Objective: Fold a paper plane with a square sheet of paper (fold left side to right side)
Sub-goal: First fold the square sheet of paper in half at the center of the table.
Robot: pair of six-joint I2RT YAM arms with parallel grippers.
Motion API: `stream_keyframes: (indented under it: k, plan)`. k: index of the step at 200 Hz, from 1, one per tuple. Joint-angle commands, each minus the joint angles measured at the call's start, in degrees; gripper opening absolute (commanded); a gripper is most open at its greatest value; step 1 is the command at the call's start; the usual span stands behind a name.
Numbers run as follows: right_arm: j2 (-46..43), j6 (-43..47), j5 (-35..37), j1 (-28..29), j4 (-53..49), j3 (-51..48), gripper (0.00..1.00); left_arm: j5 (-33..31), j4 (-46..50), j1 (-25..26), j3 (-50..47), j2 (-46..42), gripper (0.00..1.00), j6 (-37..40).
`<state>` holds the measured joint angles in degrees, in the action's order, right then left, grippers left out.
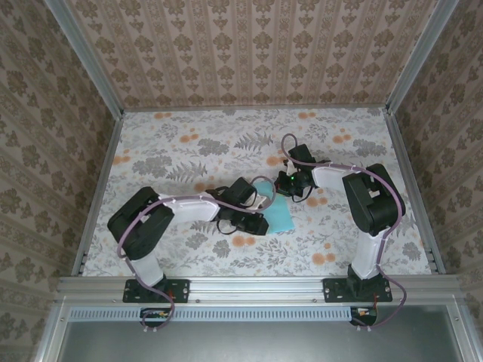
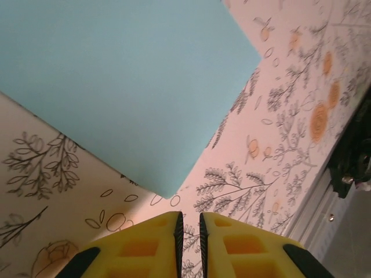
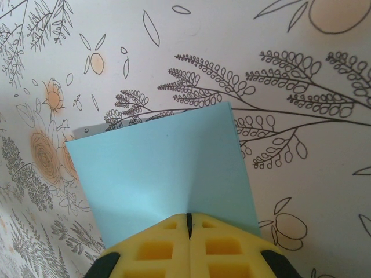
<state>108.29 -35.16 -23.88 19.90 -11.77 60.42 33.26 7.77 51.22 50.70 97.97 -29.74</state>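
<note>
Centrally in top view, square sheet of paper (image 1: 279,216) on floral tabletop (image 1: 189,143); one edge pinched by right gripper (image 3: 189,219), fingers pressed together; left gripper (image 2: 189,217) narrowly parted, empty, just below sheet's corner.

Beige damask wallpaper (image 1: 256,45) across top, left and right of frame. Centre: floral-print tabletop (image 1: 189,143), orange blooms, grey ferns. Aluminium rail (image 1: 249,285) along bottom edge, matching posts in upper corners. Even, soft light.
</note>
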Motion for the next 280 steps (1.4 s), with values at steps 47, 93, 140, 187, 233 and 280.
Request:
stream_keyframes:
  k: [47, 93, 140, 187, 233, 280]
  plan:
    - [2.2, -0.6, 5.5, 0.4, -5.3, -2.1, 0.05, 2.4, -0.2, -2.5, 5.8, 3.6, 0.19, 2.2]
    - [1.9, -0.4, 5.5, 0.4, -5.5, -2.1, 0.05, 3.2, 0.1, -1.8, 8.8, 9.6, 0.19, 2.9]
    - [2.5, -0.4, 5.6, 0.4, -5.6, -1.8, 0.05, 5.0, 1.9, -0.9, 7.9, 10.6, 0.19, 3.6]
    - [2.6, -0.4, 6.2, 0.2, -5.8, -2.1, 0.05, 5.8, 1.3, 0.0, 3.1, 8.2, 0.19, 2.8]
    - [2.5, -1.0, 6.6, -0.1, -5.3, -2.8, 0.05, 6.7, 1.4, 0.2, 1.1, 6.2, 0.18, 2.7]
    - [2.2, -2.0, 6.3, -0.3, -3.9, -3.3, 0.05, 7.8, 2.5, -0.6, -1.0, 2.0, 0.17, 3.6]
